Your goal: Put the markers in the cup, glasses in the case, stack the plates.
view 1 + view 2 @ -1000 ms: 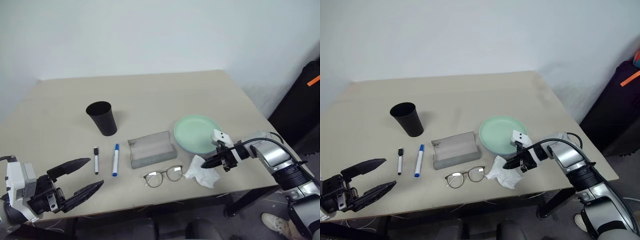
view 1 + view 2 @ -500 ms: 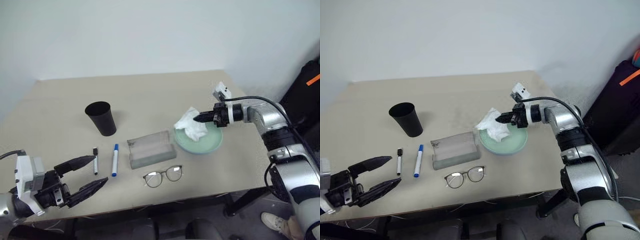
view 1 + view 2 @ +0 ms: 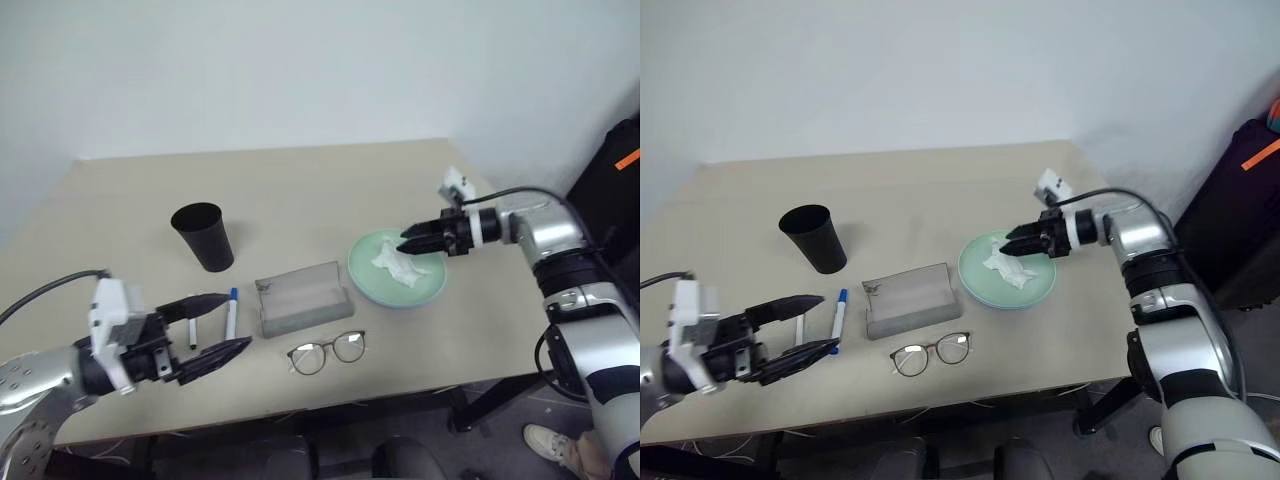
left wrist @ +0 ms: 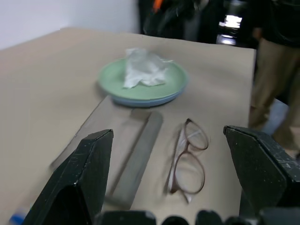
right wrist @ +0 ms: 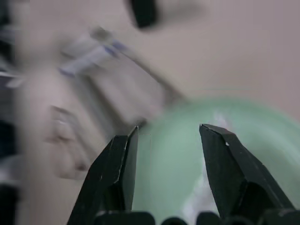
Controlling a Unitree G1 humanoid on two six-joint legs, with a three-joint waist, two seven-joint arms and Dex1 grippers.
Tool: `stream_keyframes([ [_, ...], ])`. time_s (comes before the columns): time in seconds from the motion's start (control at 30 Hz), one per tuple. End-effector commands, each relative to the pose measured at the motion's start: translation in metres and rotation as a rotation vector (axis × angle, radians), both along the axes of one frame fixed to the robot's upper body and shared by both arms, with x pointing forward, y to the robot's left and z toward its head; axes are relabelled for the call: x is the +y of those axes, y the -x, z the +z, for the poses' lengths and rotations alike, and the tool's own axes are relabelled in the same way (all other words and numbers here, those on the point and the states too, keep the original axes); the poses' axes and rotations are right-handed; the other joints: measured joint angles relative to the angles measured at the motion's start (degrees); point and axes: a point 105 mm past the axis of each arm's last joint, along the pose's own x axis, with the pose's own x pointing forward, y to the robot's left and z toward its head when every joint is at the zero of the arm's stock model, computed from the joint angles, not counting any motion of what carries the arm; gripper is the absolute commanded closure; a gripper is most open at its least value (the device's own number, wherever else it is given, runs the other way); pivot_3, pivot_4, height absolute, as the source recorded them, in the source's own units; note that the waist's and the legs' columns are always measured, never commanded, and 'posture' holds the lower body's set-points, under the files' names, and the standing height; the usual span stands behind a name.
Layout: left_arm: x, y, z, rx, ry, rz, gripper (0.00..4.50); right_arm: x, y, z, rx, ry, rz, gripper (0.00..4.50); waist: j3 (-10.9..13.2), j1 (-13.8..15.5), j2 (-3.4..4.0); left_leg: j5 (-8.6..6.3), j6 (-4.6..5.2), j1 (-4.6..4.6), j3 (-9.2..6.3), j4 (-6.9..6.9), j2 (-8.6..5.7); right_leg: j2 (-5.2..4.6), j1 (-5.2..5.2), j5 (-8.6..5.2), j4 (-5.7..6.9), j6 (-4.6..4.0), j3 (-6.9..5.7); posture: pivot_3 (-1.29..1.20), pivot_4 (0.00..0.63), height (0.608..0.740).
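Taking the grey case (image 3: 303, 298) as the landmark: just right of it, the mint green plate (image 3: 396, 268) stacked on the blue plate (image 4: 140, 99), a crumpled white tissue (image 3: 400, 264) lying in the green one; just in front of it, the glasses (image 3: 328, 351), folded and flat on the tabletop (image 3: 300, 190); left of it, the blue-capped marker (image 3: 231, 312), and beyond that the black-capped marker (image 3: 192, 333), partly behind the left fingers; behind and left of it, the black cup (image 3: 204, 236), upright and empty as far as visible.

Right gripper (image 3: 411, 243) over the plate's far side, fingers parted, gripping nothing, tissue just below the tips. Left gripper (image 3: 208, 327) low over the tabletop close to the markers, fingers wide apart, empty.

Possible trouble from here: tissue left in the plate, likely unwanted clutter on the stack; markers rolling away if nudged by one finger only; cup tipping over if struck by a marker held too low; thin frame of the glasses slipping or bending under a hard pinch; case looks closed, so needs opening first.
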Motion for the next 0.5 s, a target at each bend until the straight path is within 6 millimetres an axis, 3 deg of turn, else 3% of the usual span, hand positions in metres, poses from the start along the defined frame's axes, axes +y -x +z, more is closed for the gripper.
stream_keyframes([
  [0.03, -0.018, -0.012, -0.010, 0.040, -0.052, -0.076, 0.49, 0.005, 0.019, 0.026, -0.019, -0.073, 0.112, 2.19, 0.0, -0.2, -0.02, 0.00, 0.00, 0.02, 0.01, 0.01, 0.00, 0.00, 0.01, 0.01, 0.00, 0.00, 0.01, 0.00, 0.000, 0.740],
  [0.3, -0.038, -0.046, -0.037, 0.089, -0.171, -0.168, 0.49, 0.006, 0.023, 0.025, -0.040, -0.064, 0.092, 2.19, 0.0, -0.2, 0.00, 0.01, 0.01, -0.08, 0.05, 0.00, 0.01, 0.15, -0.03, 0.11, 0.03, 0.10, 0.10, 0.00, 0.000, 0.740],
  [0.5, -0.053, -0.056, -0.053, 0.084, -0.244, -0.262, 0.49, 0.005, 0.023, 0.022, -0.044, -0.050, 0.082, 2.19, 0.0, -0.2, -0.01, 0.11, 0.18, -0.22, 0.06, 0.02, -0.01, 0.14, -0.09, 0.12, 0.01, 0.17, 0.12, 0.00, 0.000, 0.740],
])
